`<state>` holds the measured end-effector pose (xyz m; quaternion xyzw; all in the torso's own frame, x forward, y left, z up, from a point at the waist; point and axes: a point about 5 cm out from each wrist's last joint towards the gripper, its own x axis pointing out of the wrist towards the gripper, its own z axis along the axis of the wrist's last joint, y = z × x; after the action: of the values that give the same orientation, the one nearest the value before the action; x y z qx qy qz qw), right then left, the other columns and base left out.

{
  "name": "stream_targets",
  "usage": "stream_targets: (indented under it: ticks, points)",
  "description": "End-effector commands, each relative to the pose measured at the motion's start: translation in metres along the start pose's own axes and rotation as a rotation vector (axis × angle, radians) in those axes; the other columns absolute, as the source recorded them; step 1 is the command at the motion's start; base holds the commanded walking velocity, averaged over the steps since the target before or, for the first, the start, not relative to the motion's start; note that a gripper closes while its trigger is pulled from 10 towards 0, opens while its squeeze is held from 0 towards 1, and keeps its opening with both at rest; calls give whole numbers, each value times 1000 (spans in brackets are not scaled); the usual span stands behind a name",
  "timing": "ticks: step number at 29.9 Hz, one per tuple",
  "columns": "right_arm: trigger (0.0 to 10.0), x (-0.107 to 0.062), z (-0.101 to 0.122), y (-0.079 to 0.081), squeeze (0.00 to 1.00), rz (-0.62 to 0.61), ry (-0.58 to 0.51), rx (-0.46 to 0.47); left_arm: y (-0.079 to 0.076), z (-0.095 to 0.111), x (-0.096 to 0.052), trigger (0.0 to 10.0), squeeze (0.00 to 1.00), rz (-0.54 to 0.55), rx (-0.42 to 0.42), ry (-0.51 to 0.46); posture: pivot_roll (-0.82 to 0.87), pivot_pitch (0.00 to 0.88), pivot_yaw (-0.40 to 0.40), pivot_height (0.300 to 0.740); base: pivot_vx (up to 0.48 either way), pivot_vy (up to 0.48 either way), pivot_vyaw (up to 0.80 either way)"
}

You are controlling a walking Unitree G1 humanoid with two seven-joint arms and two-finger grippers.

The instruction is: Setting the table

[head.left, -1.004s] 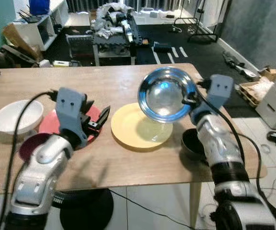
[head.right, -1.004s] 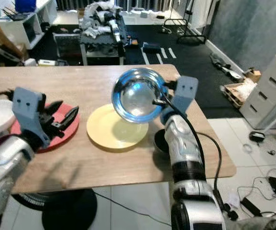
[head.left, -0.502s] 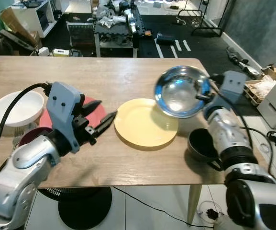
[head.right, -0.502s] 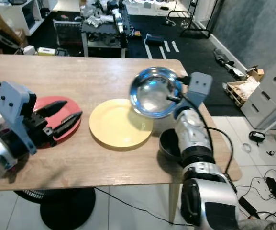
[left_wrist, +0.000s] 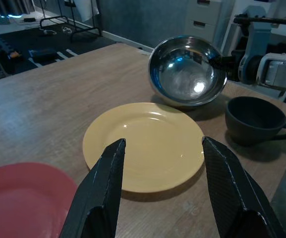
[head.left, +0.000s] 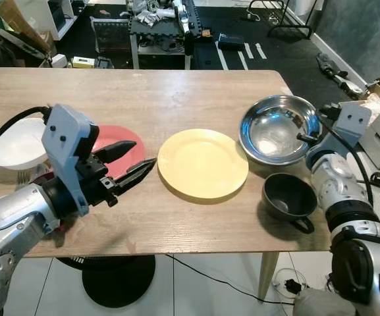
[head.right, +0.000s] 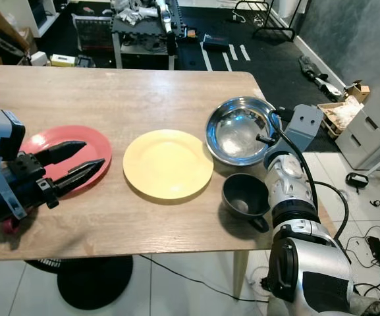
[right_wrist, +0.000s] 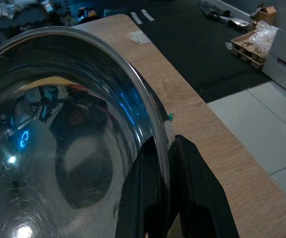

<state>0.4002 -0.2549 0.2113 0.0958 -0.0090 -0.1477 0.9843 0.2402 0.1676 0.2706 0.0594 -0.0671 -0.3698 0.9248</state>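
Note:
A shiny steel bowl (head.left: 278, 128) sits low at the table's right side, tilted, just right of a yellow plate (head.left: 203, 163). My right gripper (head.left: 306, 137) is shut on the bowl's right rim; the right wrist view shows both fingers (right_wrist: 145, 198) pinching the rim. A dark cup (head.left: 288, 196) stands on the table in front of the bowl. My left gripper (head.left: 143, 153) hovers open over the near edge of a red plate (head.left: 114, 139), left of the yellow plate (left_wrist: 143, 144). Its fingers (left_wrist: 114, 163) point towards the yellow plate and hold nothing.
A white bowl (head.left: 12, 148) rests at the table's far left, beside the red plate. The wooden table (head.left: 176, 92) ends close to the right of the steel bowl. Beyond the far edge are a cluttered low rack (head.left: 157, 16) and dark floor.
My right gripper has carried the steel bowl from above the yellow plate down and to the right, to the table beside it. The camera has shifted. The left gripper stays open.

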Motion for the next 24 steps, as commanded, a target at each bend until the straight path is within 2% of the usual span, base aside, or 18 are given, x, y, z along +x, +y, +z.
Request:
stream_targets:
  ticks: [1, 10, 15, 22, 23, 24]
  points:
    - [10000, 1, 4, 1, 0, 8, -7, -8, -5, 1, -3, 10000, 0, -19, 8, 14, 84, 126, 45, 740, 0, 0, 0]
    - [10000, 2, 7, -5, 0, -20, -15, -34, -4, 4, -12, 10000, 0, -48, -11, 51, 90, 129, 47, 740, 0, 0, 0]
    - [10000, 2, 7, -11, 0, -53, -7, -53, -11, 0, -20, 10000, 0, -134, -16, 103, 88, 132, 53, 740, 0, 0, 0]
    - [10000, 3, 8, -21, 0, -80, 18, -52, -11, 0, -22, 10000, 0, -132, -22, 110, 83, 132, 54, 740, 0, 0, 0]
    - [10000, 3, 9, -21, 153, -72, 20, -53, -11, 0, -21, 10000, 0, -133, -23, 110, 80, 131, 55, 740, 0, 0, 0]
    - [10000, 3, 9, -21, 153, -67, 22, -54, -12, 0, -21, 10000, 0, -134, -24, 110, 79, 131, 56, 740, 0, 0, 0]
